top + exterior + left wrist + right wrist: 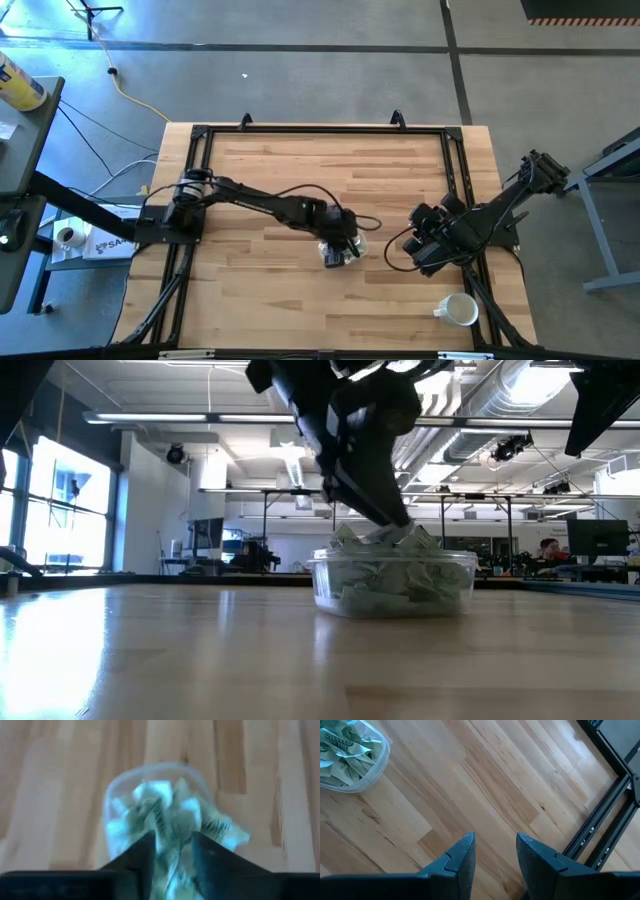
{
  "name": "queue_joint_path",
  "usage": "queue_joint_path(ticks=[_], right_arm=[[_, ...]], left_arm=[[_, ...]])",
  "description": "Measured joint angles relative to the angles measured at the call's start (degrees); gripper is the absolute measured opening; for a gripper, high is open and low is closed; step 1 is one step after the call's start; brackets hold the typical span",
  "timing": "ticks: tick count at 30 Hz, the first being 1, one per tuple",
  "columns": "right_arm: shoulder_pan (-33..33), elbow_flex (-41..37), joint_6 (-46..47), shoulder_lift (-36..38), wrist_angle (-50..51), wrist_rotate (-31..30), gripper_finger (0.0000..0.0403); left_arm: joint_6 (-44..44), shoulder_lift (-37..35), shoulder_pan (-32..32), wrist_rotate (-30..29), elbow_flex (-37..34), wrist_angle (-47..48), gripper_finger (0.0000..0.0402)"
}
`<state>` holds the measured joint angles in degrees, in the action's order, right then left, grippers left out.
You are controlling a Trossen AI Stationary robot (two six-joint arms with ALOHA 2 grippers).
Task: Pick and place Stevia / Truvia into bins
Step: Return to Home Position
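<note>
Left gripper [174, 851] hovering just above clear container [322, 572] near table [260, 300] middle, fingers moderately apart, gripping nothing. Green-white packets [425, 545] heaping inside container, above rim. Right gripper [495, 844] hanging over bare wood toward right edge, jaws half open, empty.

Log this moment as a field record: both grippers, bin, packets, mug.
left gripper: open, directly above the bin, at the top of the heap
right gripper: open, over bare table, apart from the bin
bin: clear, upright, mid-table
packets: piled in the bin, heaped above its rim
mug: white, near the table corner on the right arm's side
</note>
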<state>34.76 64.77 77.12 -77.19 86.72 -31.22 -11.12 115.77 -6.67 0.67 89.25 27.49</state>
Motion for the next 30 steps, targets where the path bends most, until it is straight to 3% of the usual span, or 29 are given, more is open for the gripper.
queue_joint_path(ticks=[5,11,17,20,22,25,28,30], right_arm=[[0.0,0.0,-1.0,0.0,-4.1,-0.2,0.0134],[-5.8,0.0,-11.4,3.5,-13.1,-3.8,0.0134],[-20.1,1.0,-32.1,11.6,-24.1,3.9,0.0134],[-25.6,4.7,-35.8,15.1,-24.3,8.4,0.0134],[-28.4,7.9,-33.5,17.1,-24.4,10.9,0.0134],[-30.4,13.0,-33.5,19.3,-24.5,12.6,0.0134],[-29.3,17.4,-46.7,20.8,-25.0,15.5,0.0134],[-28.5,18.6,-48.9,21.8,-25.1,14.6,0.0134]], left_arm=[[-1.1,-5.7,1.6,2.4,1.3,8.0,0.0229],[-1.0,-13.0,3.3,1.8,9.6,25.7,0.0277],[-6.0,-19.5,3.3,-2.1,18.4,34.2,0.0298],[-12.8,-21.9,3.3,-5.3,21.9,37.4,0.0302],[-13.6,-24.1,2.6,-7.4,23.1,38.7,0.0303],[-12.7,-27.6,1.2,-8.1,23.2,37.1,0.0303],[-12.4,-29.5,1.7,-5.5,22.4,34.3,0.0303],[-10.8,-30.2,3.9,-4.6,21.7,32.4,0.0303]])
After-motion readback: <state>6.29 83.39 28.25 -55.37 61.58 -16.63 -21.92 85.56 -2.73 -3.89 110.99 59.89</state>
